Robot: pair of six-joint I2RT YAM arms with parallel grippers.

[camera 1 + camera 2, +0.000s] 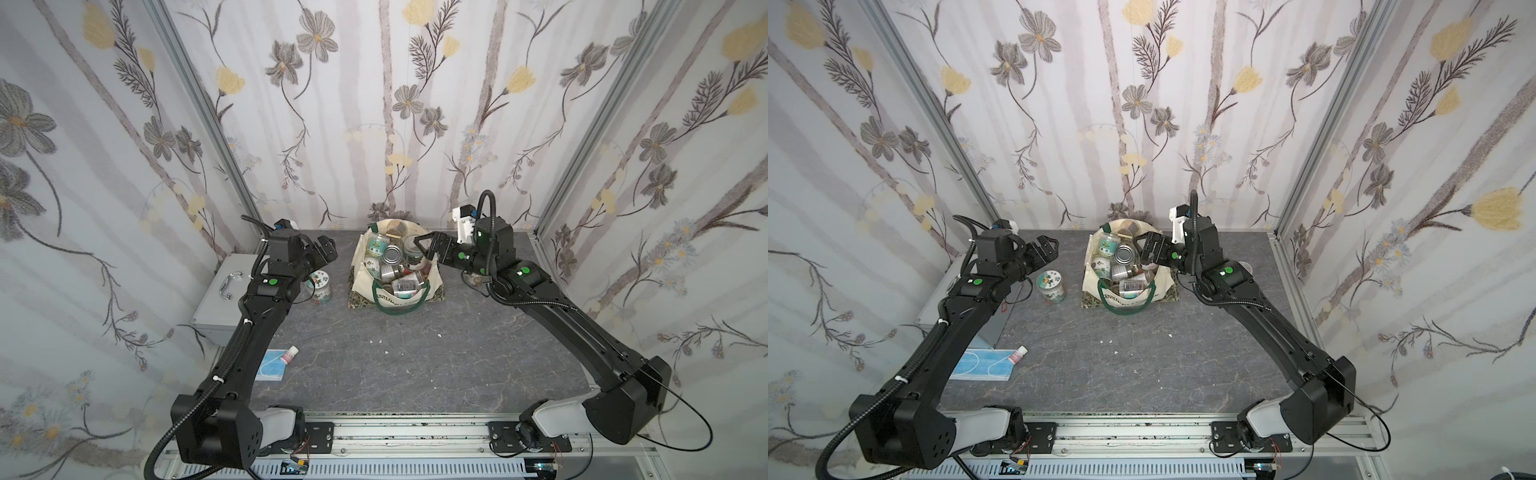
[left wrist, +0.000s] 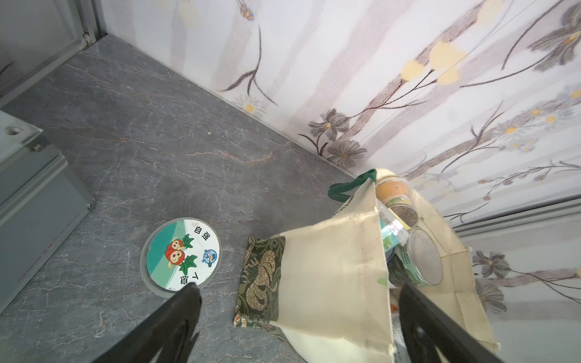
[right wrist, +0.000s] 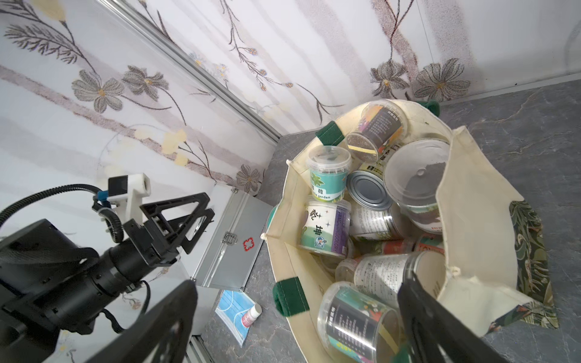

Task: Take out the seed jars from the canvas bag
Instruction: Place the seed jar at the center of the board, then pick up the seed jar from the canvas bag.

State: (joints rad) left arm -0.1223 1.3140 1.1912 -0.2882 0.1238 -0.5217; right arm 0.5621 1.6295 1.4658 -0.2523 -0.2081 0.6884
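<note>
Right gripper (image 1: 424, 248): jaws apart, nothing held, poised over the right side of the open canvas bag (image 1: 358, 272), which stands at the far centre of the table (image 1: 415, 365) with seed jars (image 3: 327, 179) heaped inside. Left gripper (image 1: 328, 248): jaws apart and empty, above the table just left of the bag, close to a lone seed jar (image 1: 1051, 286) standing upright outside it. Silver metal case (image 1: 224, 291) at the left edge; face mask (image 1: 270, 365) and pink-capped bottle (image 1: 289, 354) nearer.

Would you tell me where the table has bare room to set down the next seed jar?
The widest bare patch of table lies in front of the canvas bag, between the face mask and the right arm. A smaller patch lies behind the standing seed jar, between the silver case and the bag. The jar-to-bag gap is tight.
</note>
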